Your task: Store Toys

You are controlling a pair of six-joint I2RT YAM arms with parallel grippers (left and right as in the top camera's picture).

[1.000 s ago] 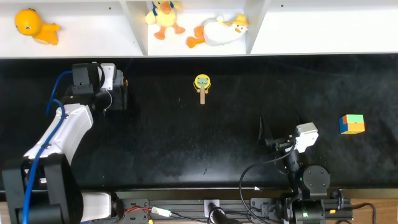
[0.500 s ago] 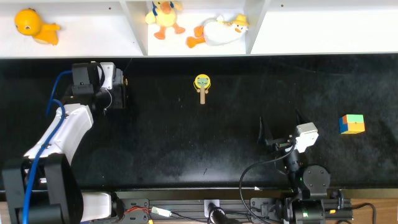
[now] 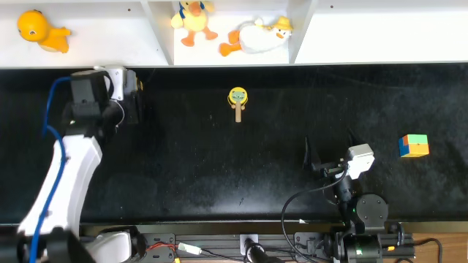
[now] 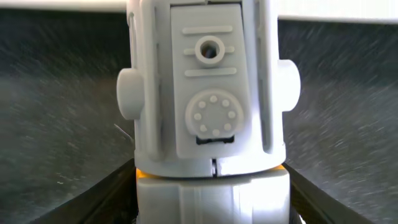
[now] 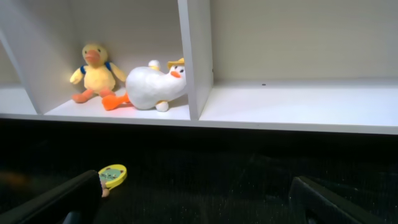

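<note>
My left gripper [image 3: 130,93] is shut on a white toy robot [image 3: 117,74], held at the back left of the black table just below the white shelf [image 3: 365,36]. Up close, the robot's [image 4: 208,93] back panel stands upright between the fingers [image 4: 115,190]. A yellow round-headed toy on a stick [image 3: 238,99] lies mid-table, and a multicoloured cube [image 3: 414,145] sits at the right. My right gripper [image 3: 327,150] rests open near the front right, with nothing between its fingers.
On the shelf sit an orange duck [image 3: 40,29] in the left compartment, and a yellow duck plush [image 3: 194,18] and a white duck plush [image 3: 259,36] in the middle one. The right compartment [image 5: 298,99] holds nothing. Dividers [image 5: 196,59] separate the compartments.
My left arm has moved up, carrying the white toy robot with it. The right arm, the stick toy and the cube have stayed put.
</note>
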